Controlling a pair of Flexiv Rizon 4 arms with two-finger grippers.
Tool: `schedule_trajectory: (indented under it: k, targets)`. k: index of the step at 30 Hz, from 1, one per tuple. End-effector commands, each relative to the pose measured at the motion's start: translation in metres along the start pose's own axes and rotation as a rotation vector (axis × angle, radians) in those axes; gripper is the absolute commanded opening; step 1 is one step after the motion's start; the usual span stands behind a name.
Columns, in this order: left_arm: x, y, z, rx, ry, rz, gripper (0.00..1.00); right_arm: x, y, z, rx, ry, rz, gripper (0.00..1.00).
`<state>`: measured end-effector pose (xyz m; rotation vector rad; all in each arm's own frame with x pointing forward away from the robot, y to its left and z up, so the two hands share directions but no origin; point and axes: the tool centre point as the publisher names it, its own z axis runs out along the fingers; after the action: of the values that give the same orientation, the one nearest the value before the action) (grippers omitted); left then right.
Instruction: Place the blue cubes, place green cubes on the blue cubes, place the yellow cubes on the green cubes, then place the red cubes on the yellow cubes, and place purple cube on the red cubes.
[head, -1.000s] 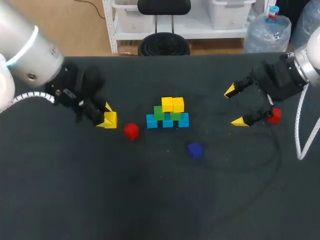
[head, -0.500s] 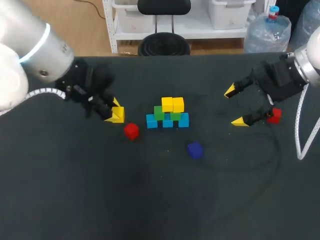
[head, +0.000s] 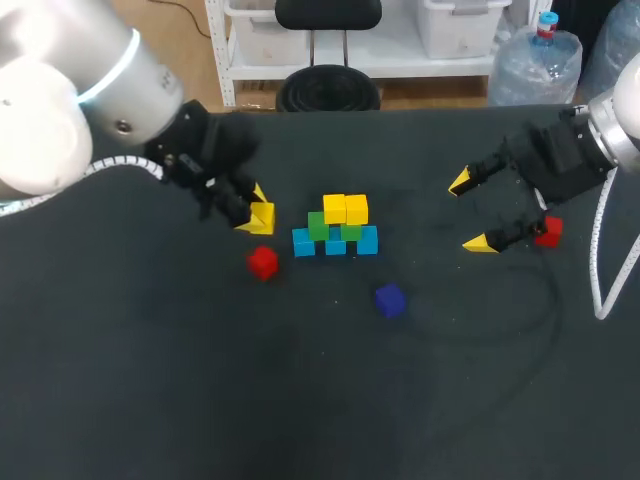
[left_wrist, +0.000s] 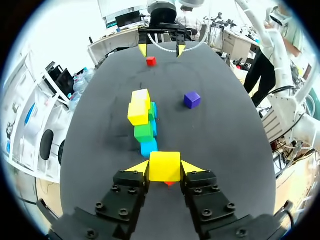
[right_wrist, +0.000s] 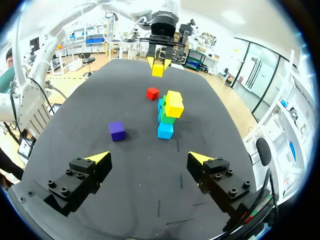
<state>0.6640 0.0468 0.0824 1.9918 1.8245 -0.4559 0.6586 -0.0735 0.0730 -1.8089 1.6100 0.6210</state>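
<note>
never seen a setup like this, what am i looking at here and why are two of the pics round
This is a robot with two arms at a dark table. The square picture comes from a fixed camera above and behind it. Each round one comes from a fisheye camera on one wrist, looking out along that arm's two yellow-tipped fingers. On the table stands a small stack: blue cubes at the bottom, green cubes on them, yellow cubes on top. Around it lie a red cube, a purple cube and a second red cube by the right arm. The left end effector is shut on a yellow cube near the stack. The right end effector is open and holds nothing.
</note>
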Motion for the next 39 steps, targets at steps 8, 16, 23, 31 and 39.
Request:
schedule_trajectory:
  k: [8, 16, 23, 31, 39]
  targets:
    - [-0.014, 0.012, 0.008, 0.015, 0.003, 0.055, 0.00, 0.000, -0.001, 0.000, 0.000, -0.002, -0.001, 1.00]
    - [-0.020, 0.016, 0.012, 0.022, -0.008, 0.068, 0.00, 0.000, -0.001, 0.000, 0.000, -0.002, -0.001, 1.00]
    - [-0.026, 0.020, 0.015, 0.025, -0.017, 0.086, 0.00, 0.000, -0.001, 0.000, 0.000, -0.002, -0.001, 1.00]
    - [-0.031, 0.023, 0.018, 0.030, -0.015, 0.107, 0.00, 0.000, -0.001, 0.000, 0.000, -0.002, -0.001, 1.00]
    - [-0.034, 0.027, 0.024, 0.031, -0.021, 0.095, 0.00, 0.000, -0.001, 0.000, 0.000, -0.002, -0.001, 1.00]
